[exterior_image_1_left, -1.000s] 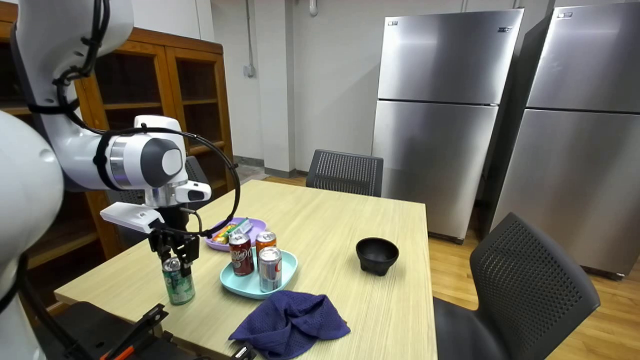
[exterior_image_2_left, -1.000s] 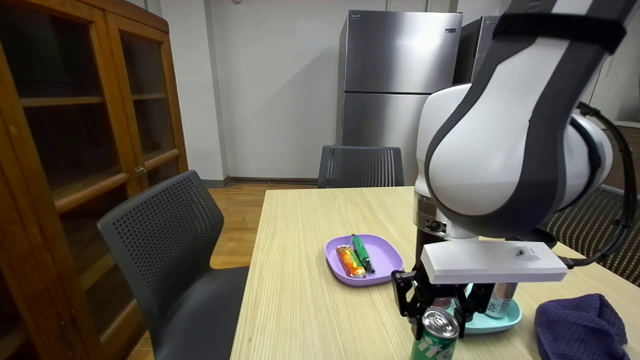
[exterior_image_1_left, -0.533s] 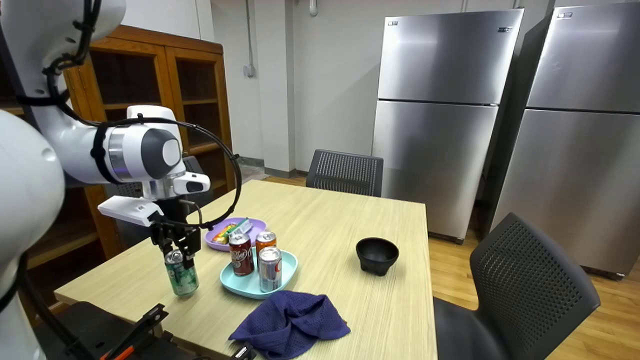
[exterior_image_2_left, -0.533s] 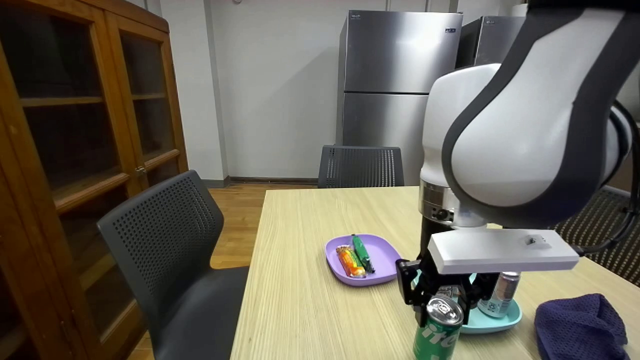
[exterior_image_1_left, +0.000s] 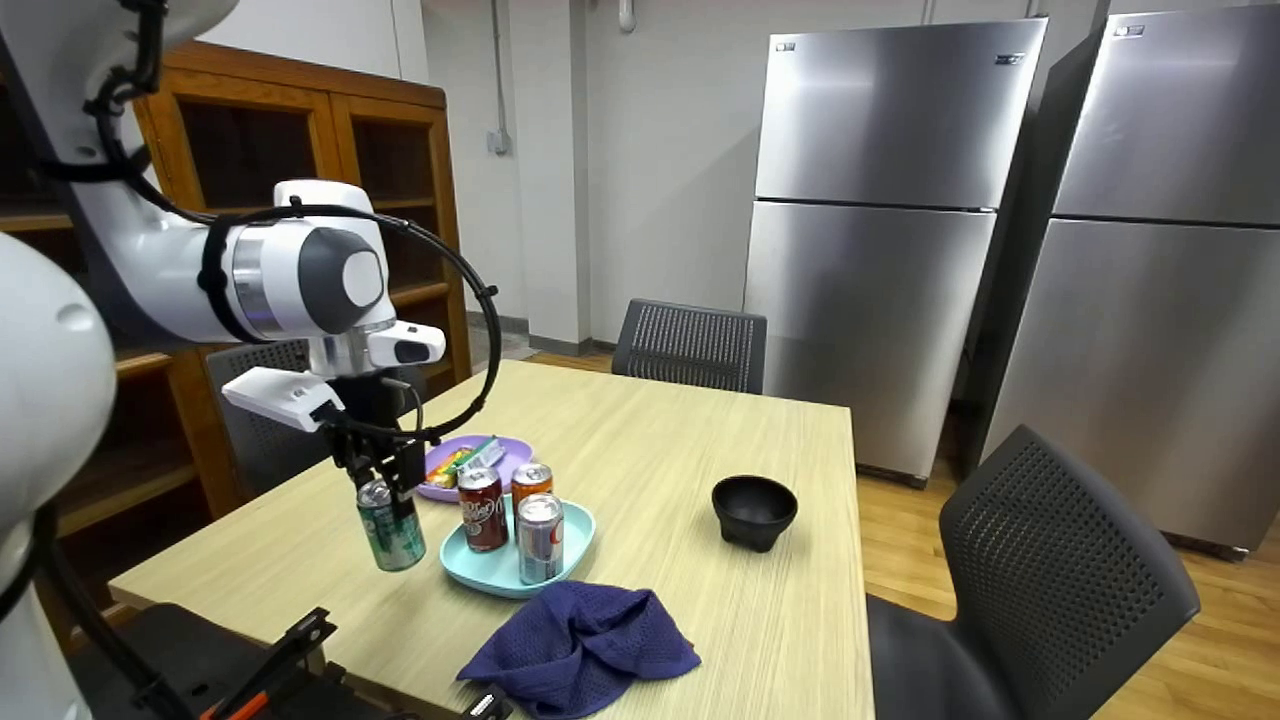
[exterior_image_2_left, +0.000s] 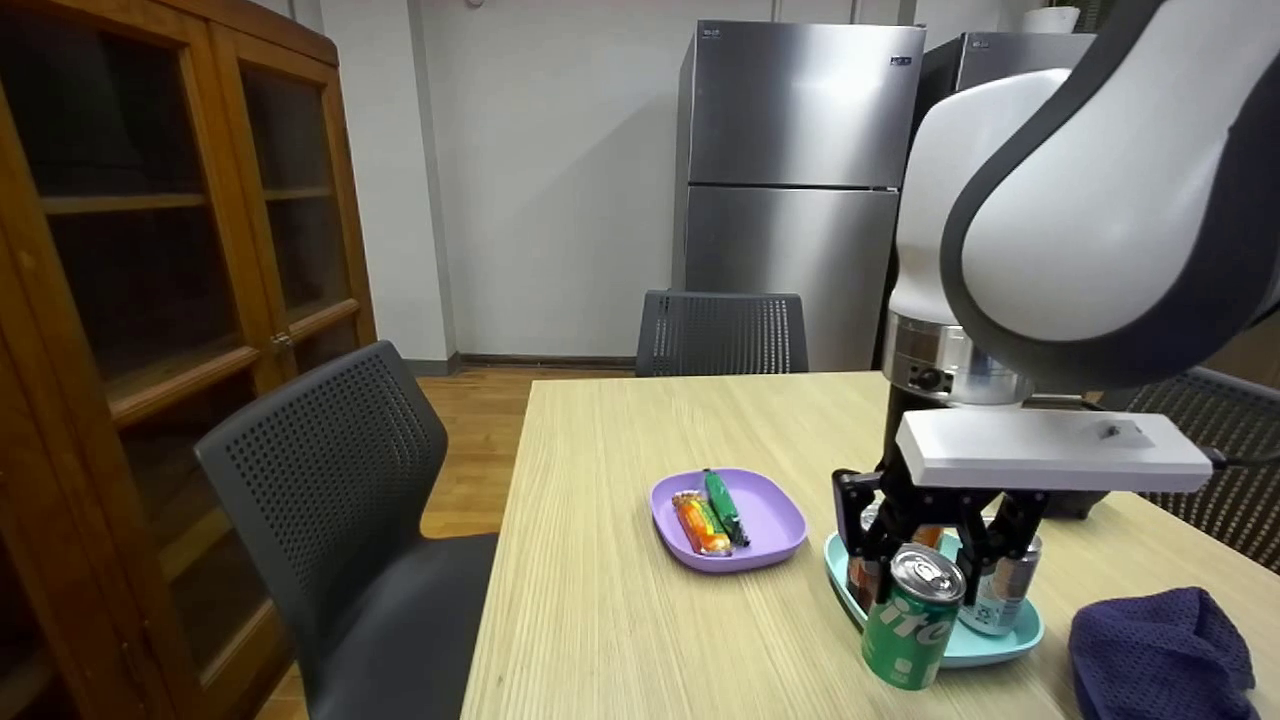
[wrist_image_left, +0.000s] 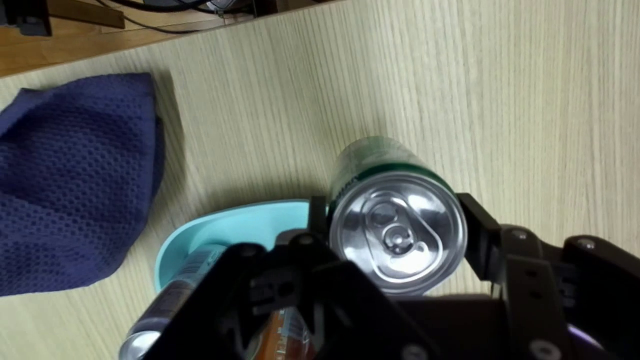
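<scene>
- The pincer (wrist_image_left: 396, 225) pinches the green Sprite can (exterior_image_2_left: 907, 640), 1 of its black fingers (wrist_image_left: 477, 235) against each side of the can, close under the silver lid (wrist_image_left: 398, 235).
- In the wrist view this lid is seen from above, and part of the can's green side shows beyond it.
- The can leans slightly and appears raised off the pale wood-grain counter (exterior_image_1_left: 650, 440), near the teal plate (exterior_image_1_left: 578, 535) and to the left of it in an exterior view.
- On the teal plate stand 3 more soda cans, upright: a dark red Dr Pepper can (exterior_image_1_left: 483, 515), an orange can (exterior_image_1_left: 530, 487) and a silver can (exterior_image_1_left: 541, 542).
- Much of that plate is hidden behind the pincer in the wrist view.
- A purple plate (exterior_image_2_left: 772, 515) lies nearby on the counter and holds 2 wrapped snacks: an orange-and-yellow packet (exterior_image_2_left: 702, 524) and a green packet (exterior_image_2_left: 727, 508), side by side.
- A navy cloth (exterior_image_1_left: 585, 645), crumpled, lies near the teal plate; the wrist view shows the 2 apart.
- A black bowl (exterior_image_1_left: 755, 515) on short feet sits well apart from both plates.
- A dark chair (exterior_image_1_left: 690, 345) stands at the counter's far end in both exterior views, and a grey mesh-backed chair (exterior_image_2_left: 330, 480) stands along 1 side.
- Beyond the counter are 2 stainless-steel refrigerators (exterior_image_1_left: 885, 300), and a wooden cabinet (exterior_image_2_left: 185, 383) with glass doors stands behind the grey chair.
</scene>
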